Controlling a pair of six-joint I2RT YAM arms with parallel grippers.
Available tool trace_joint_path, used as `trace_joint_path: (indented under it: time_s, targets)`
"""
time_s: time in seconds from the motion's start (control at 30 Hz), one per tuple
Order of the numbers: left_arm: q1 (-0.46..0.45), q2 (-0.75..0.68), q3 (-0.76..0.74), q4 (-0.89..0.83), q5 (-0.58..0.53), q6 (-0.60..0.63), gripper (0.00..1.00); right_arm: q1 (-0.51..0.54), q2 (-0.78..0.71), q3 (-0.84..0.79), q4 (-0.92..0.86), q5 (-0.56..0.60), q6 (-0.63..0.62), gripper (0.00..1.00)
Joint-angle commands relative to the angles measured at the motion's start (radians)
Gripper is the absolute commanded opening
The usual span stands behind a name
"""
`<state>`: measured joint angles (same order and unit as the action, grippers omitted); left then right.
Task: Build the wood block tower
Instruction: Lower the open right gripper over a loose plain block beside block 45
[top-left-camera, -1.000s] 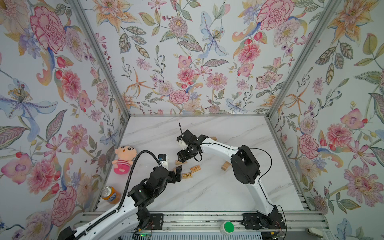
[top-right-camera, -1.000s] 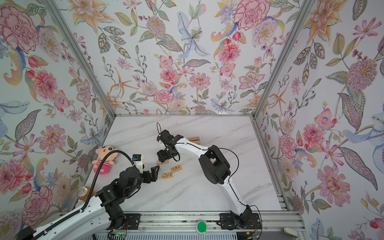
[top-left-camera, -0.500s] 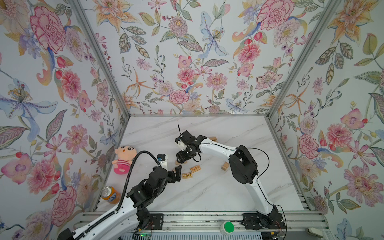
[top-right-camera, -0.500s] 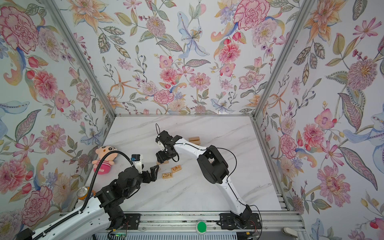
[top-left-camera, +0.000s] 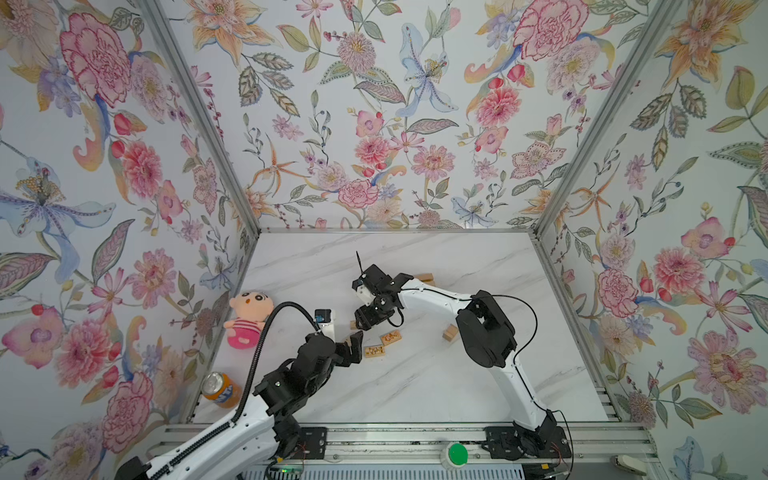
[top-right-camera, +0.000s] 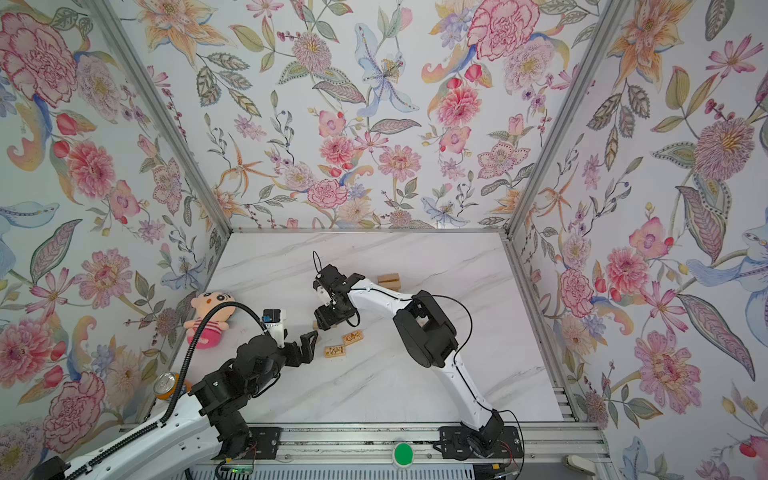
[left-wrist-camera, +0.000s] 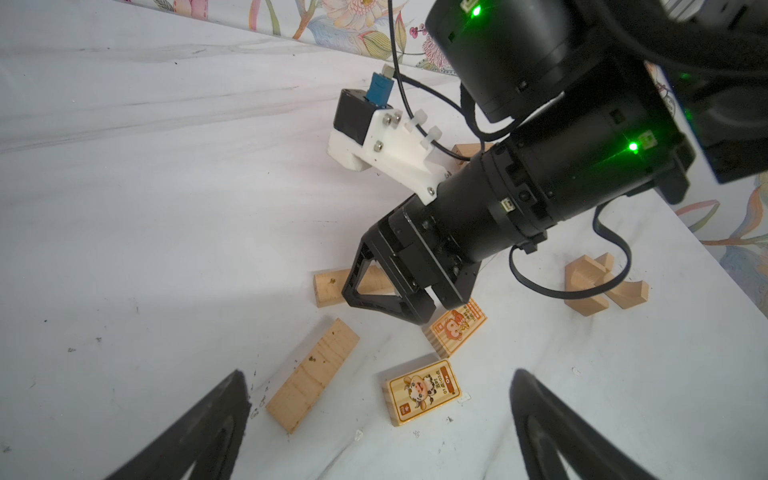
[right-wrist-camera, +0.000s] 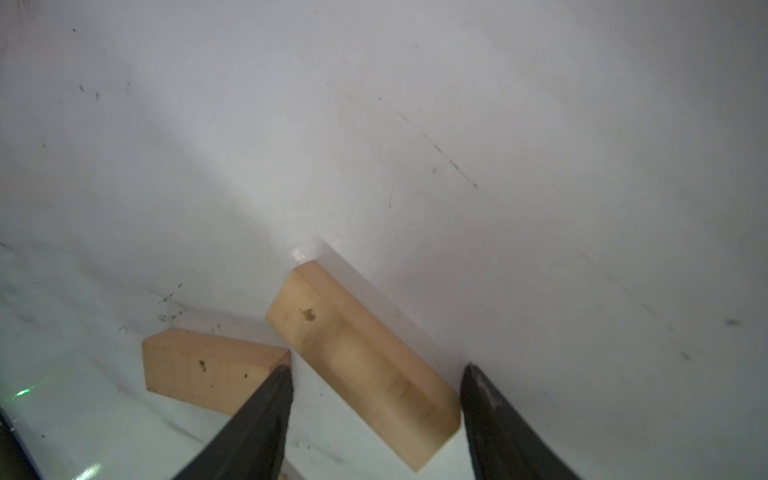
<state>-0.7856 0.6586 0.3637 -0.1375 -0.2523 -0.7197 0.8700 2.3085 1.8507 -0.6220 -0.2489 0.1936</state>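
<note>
Now we see the right gripper (right-wrist-camera: 376, 370) poised low over a plain wood block (right-wrist-camera: 361, 361) lying flat to the right of the pink doll (top-left-camera: 245, 316). Its fingers are apart astride the bar and, as far as we can tell, not yet pinching it. Our left gripper (left-wrist-camera: 379, 376) hovers with fingers spread wide, nearer the two printed blocks (left-wrist-camera: 424, 390) than the doll. What looks like a low stack (top-right-camera: 389, 281) sits farthest from the doll.
</note>
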Motion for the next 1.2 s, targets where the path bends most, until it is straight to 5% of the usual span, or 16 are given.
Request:
trace_joint_path:
  time_s: [0.0,1.17]
  targets:
    - [-0.004,-0.021,-0.023,-0.001,-0.028,-0.001,0.99,-0.002,-0.024,-0.022,-0.003,-0.015,-0.01,0.64]
    - [-0.003,-0.026,-0.022,0.0,-0.037,0.005,0.99,0.012,0.016,0.009,-0.028,0.146,-0.025,0.5]
